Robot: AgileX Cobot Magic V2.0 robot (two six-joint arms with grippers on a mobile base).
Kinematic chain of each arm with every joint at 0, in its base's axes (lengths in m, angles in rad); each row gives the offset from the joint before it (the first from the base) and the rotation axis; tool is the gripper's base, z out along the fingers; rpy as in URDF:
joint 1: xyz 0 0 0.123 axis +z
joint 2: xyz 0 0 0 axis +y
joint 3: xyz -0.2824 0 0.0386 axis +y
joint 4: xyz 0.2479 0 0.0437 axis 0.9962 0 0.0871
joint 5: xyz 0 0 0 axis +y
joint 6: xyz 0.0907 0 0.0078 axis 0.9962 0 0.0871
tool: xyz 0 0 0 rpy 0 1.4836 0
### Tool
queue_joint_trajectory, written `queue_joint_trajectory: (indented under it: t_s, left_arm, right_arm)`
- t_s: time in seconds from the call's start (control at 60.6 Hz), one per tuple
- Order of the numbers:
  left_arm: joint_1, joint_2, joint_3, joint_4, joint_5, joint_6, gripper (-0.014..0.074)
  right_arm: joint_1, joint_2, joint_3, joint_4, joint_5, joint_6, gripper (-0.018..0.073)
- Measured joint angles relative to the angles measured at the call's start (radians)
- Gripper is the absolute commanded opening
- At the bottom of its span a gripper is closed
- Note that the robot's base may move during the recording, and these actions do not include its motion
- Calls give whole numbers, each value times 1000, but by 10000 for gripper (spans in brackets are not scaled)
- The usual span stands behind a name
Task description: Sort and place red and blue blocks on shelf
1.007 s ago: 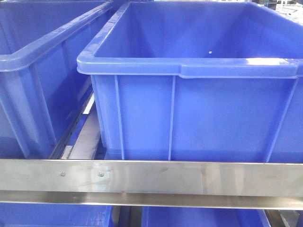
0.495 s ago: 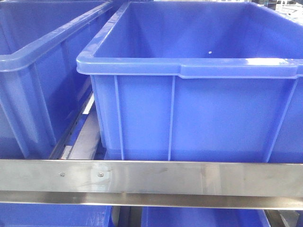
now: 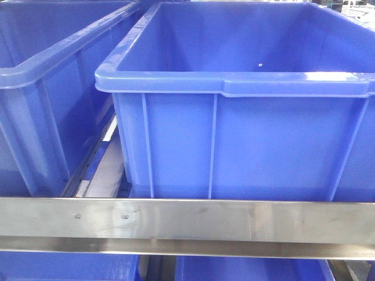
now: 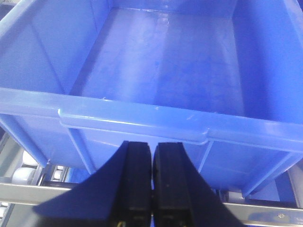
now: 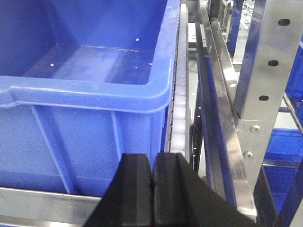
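Note:
No red or blue block shows in any view. The shelf's brushed steel front rail (image 3: 234, 221) with two small screws crosses the front view below the large blue bins. My left gripper (image 4: 152, 147) is shut with nothing between its black fingers, just in front of a blue bin's near rim (image 4: 142, 124). My right gripper (image 5: 152, 158) is also shut and empty, facing the right front corner of another blue bin (image 5: 94, 99), above the shelf rail (image 5: 42, 201). Both bins' floors look bare.
Two large blue bins (image 3: 246, 105) (image 3: 41, 88) stand side by side on the shelf, with a grey steel rail (image 3: 105, 170) between them. A roller track (image 5: 179, 94), a steel upright with holes (image 5: 265, 75) and lower blue bins (image 3: 246, 268) are close by.

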Motion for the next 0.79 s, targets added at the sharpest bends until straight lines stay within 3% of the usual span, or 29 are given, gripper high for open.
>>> queue_joint_trajectory:
  t_s: [0.793]
  left_arm:
    - [0, 0, 0, 0, 0, 0, 126]
  right_arm:
    - [0, 0, 0, 0, 2, 0, 56]
